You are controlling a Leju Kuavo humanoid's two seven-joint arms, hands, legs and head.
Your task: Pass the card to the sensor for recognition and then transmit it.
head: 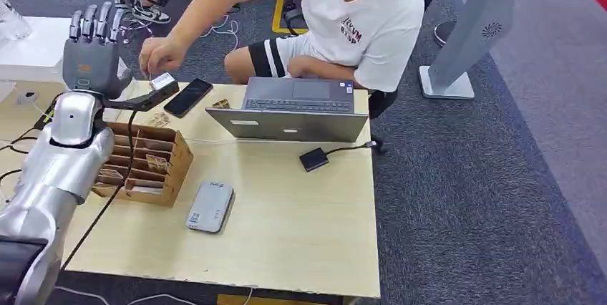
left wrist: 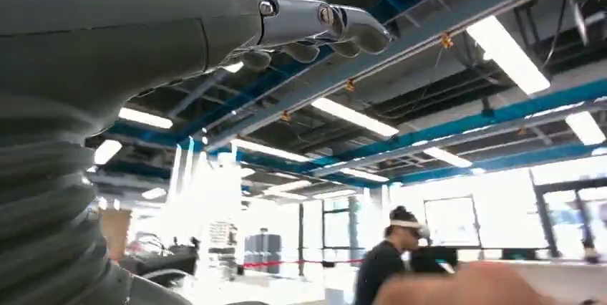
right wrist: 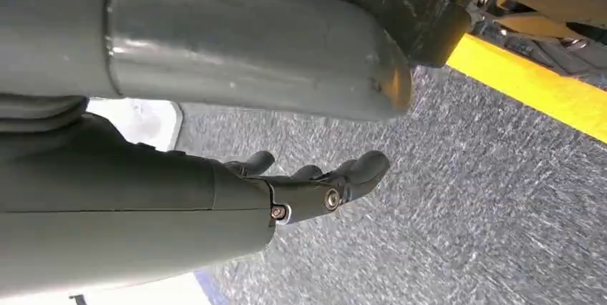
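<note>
At the far left of the head view, the left hand [head: 91,47] is raised above the table [head: 300,226] with its fingers straight up and its thumb stretched sideways; the wrist camera sits on its black bracket. A person's hand [head: 159,54] reaches in beside that camera. Below stands a cardboard sorting box [head: 147,164] with brown slips in its slots. To its right lies a grey sensor [head: 210,206] with a small label too fine to read. Behind are a dark phone [head: 187,97], an open laptop [head: 293,109] and a black adapter [head: 313,159]. The person's white shirt [head: 372,18] carries unreadable print. The right hand [right wrist: 315,187] hangs over grey carpet [right wrist: 465,197], fingers loosely extended, grasping nothing.
</note>
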